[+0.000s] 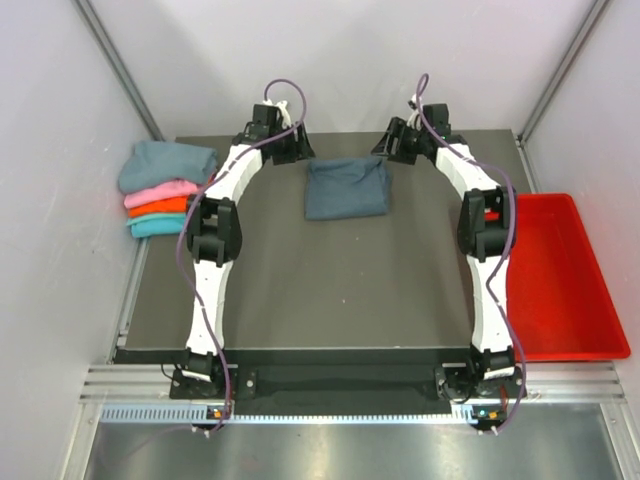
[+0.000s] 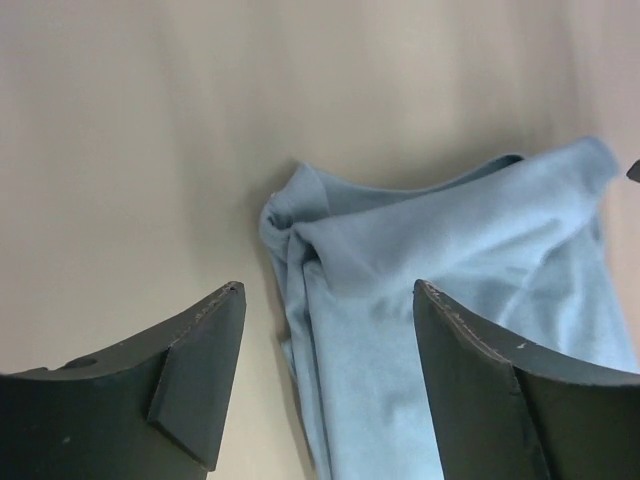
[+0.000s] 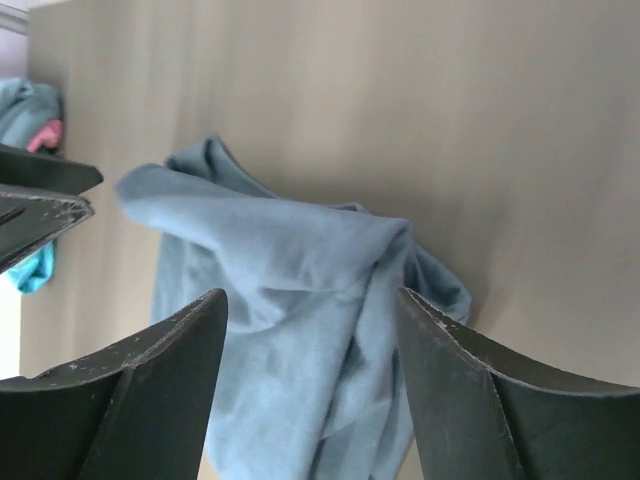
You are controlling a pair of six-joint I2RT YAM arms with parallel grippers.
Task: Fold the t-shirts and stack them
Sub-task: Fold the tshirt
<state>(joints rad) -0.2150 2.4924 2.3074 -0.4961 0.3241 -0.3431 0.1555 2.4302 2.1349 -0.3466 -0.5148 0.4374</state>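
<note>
Dark tabletop (image 1: 300, 300), slate blue-grey t-shirt (image 1: 346, 187) roughly folded at twelve o'clock, left gripper (image 2: 328, 300) and right gripper (image 3: 312, 300) both open and empty at its far corners, so I'd pinch both corners evenly and low before carrying it to the stack (image 1: 165, 190) at ten o'clock.

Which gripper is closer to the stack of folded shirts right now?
Left. The left gripper is at the blue-grey t-shirt's far-left corner, just right of the stack. The right gripper is at that shirt's far-right corner, farther off.
</note>
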